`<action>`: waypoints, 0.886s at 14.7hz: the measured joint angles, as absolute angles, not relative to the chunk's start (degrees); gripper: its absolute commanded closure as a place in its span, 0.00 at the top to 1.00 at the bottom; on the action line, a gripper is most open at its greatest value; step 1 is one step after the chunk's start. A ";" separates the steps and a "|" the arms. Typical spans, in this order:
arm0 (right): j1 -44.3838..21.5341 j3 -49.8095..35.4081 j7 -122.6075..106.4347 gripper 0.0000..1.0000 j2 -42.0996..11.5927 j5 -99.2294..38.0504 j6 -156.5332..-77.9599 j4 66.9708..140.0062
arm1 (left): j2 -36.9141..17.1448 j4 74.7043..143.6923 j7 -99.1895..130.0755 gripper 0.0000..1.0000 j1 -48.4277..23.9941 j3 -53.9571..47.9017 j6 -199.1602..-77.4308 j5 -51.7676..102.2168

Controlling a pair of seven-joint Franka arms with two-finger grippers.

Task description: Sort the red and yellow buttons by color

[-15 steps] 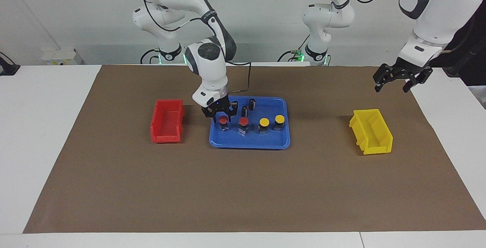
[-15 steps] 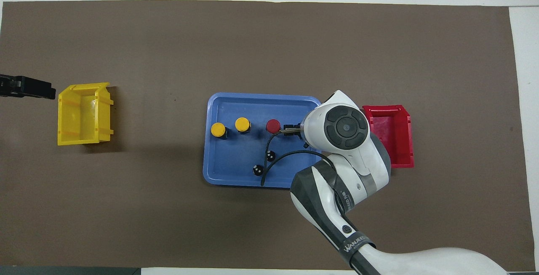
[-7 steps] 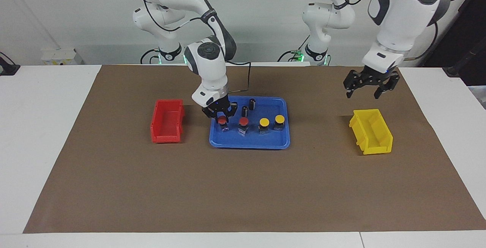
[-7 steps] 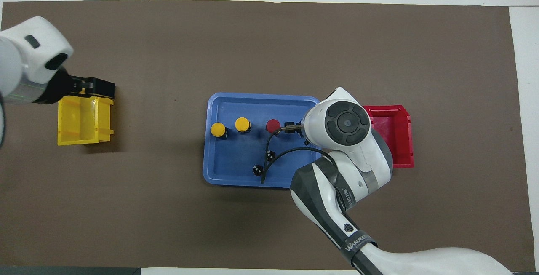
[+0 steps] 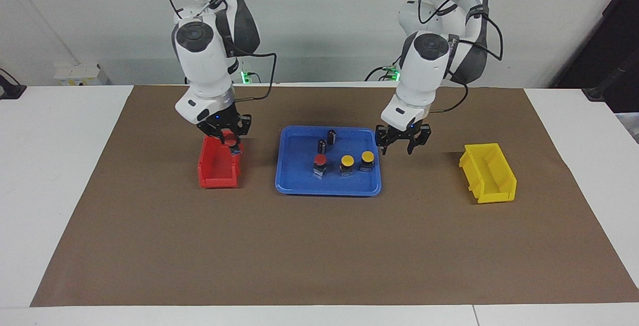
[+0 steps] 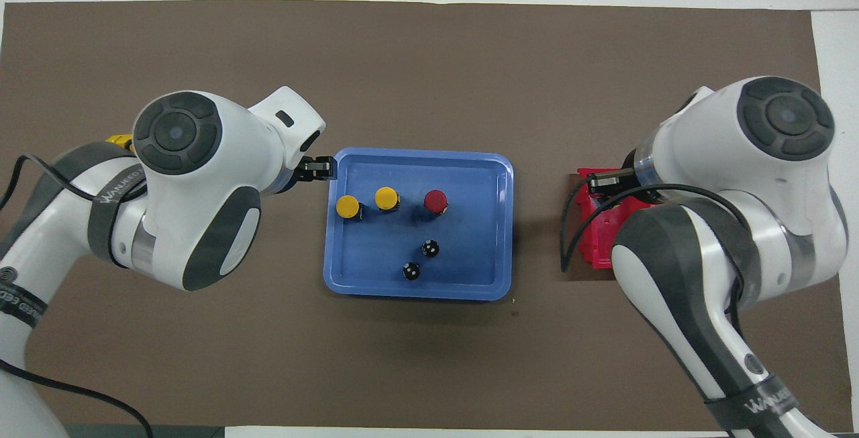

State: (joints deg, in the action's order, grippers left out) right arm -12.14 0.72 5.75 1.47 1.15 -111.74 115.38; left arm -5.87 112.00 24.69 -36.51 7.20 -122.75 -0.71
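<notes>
Right gripper (image 5: 225,142) carried red button (image 5: 230,140) over red bin (image 5: 215,165), left gripper (image 5: 402,141) seemingly open

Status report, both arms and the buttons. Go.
Right gripper shut on red button, over red bin. Left gripper over blue tray edge, empty. One red, two yellow buttons on tray. Path clear.

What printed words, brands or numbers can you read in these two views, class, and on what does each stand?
"WANJEE...", cut off: band on the right arm.
"WANJEE", partly readable: band on the left arm.
More band lettering on the left arm near the picture's edge: too small to read.
Bins, tray, buttons: no text visible.
</notes>
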 measured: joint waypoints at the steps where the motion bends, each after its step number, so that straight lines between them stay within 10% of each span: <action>1: -11.26 0.72 3.62 0.34 1.76 1.15 -112.18 116.66 | -5.99 113.08 25.70 0.78 -37.45 7.20 -124.17 -0.67; 11: -8.42 0.57 -0.85 0.34 4.97 1.15 -124.79 130.55 | -7.88 119.88 28.38 0.78 -41.76 7.19 -131.55 -0.63; 13: -8.42 0.53 -0.85 0.34 5.76 1.15 -127.81 133.59 | -7.88 120.12 28.41 0.49 -41.79 7.24 -132.21 -0.62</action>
State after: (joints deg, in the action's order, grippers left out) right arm -8.42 0.53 -0.85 5.76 1.15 -127.81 133.59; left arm -7.88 120.12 28.41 -41.79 7.24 -132.21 -0.62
